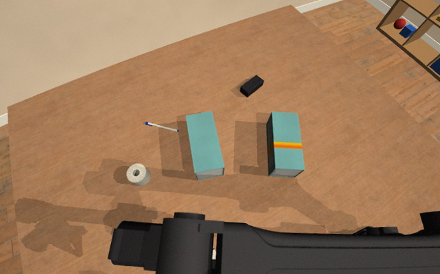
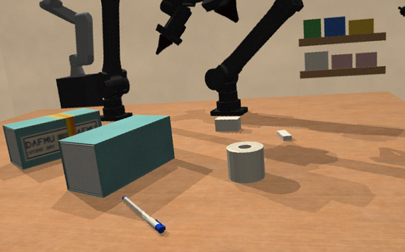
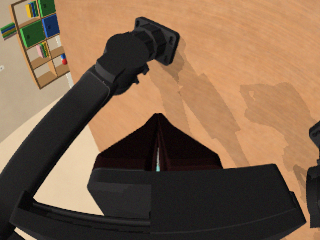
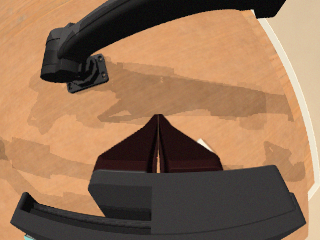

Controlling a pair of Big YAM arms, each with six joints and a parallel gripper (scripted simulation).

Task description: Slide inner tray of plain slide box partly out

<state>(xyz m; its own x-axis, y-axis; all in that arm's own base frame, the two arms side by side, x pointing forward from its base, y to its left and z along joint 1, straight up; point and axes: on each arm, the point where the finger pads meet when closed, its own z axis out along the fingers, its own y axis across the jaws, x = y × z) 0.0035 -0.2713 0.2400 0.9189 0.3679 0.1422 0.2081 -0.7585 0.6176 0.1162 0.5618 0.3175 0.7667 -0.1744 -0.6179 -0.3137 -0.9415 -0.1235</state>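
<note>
The plain teal slide box [image 1: 204, 142] lies on the table with its grey tray end [image 2: 81, 169] flush with the sleeve. The banded slide box [image 1: 286, 144] with an orange stripe lies beside it, apart; it also shows in the exterior view [image 2: 52, 135]. Both arms hang high above the table near their bases, far from both boxes. My left gripper [image 2: 161, 45] is shut and empty, its fingers together in the left wrist view [image 3: 158, 140]. My right gripper [image 2: 231, 13] is shut and empty, its fingers together in the right wrist view [image 4: 158, 136].
A pen [image 1: 161, 126] lies left of the plain box. A white roll [image 1: 138, 174] stands near its front end. A black block [image 1: 252, 85] lies behind the boxes. Two small white blocks [image 2: 227, 123] [image 2: 284, 134] lie near an arm base. An arm link [image 1: 291, 256] fills the foreground.
</note>
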